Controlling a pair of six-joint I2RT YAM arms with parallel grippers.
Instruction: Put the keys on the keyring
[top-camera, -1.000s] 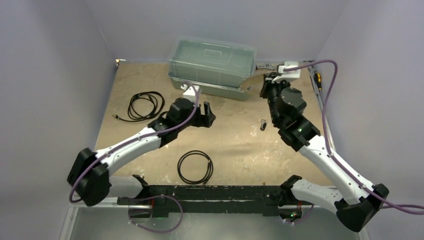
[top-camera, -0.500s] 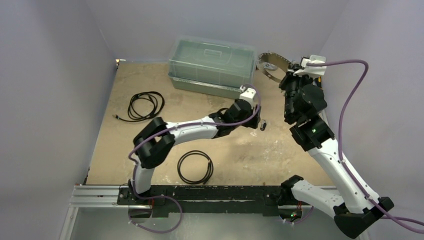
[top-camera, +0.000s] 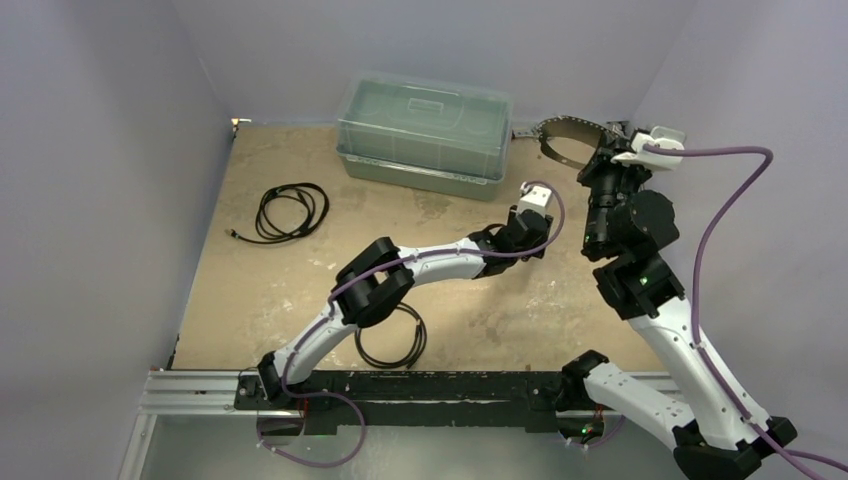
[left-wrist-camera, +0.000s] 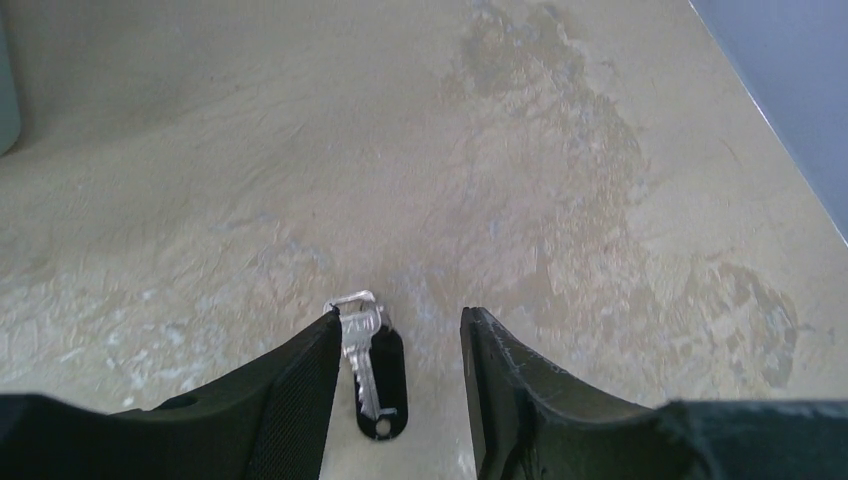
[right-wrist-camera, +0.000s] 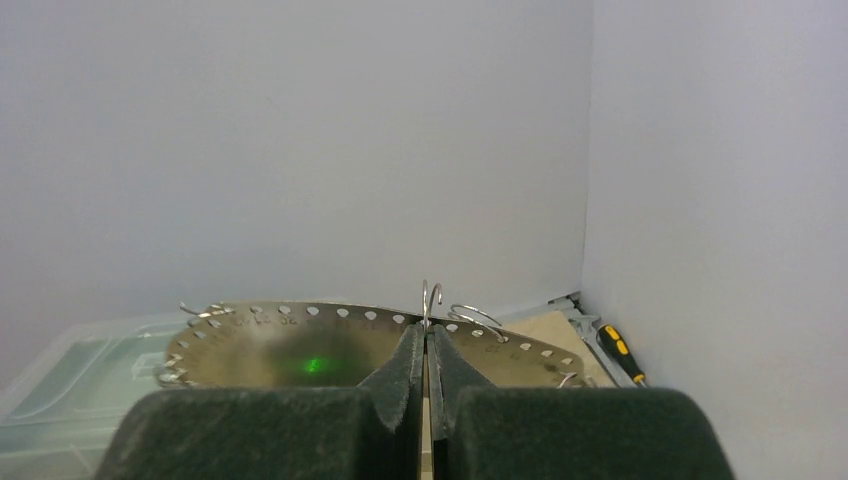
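table (top-camera: 300, 270): tan, scuffed | box (top-camera: 425, 125): clear, lidded, at the far edge | right gripper (right-wrist-camera: 427, 335): pinched tight on the keyring (right-wrist-camera: 300, 345), held up in the far right corner beside the box | left gripper (left-wrist-camera: 400, 325): jaws half-spread, low over the key (left-wrist-camera: 372, 375) | key: flat on the table between its fingers (left-wrist-camera: 290, 400), close against one

Clear lidded box (top-camera: 424, 130) at far edge; coiled black cable (top-camera: 265, 212) to its left; black hoop (top-camera: 390, 366) nearer the front
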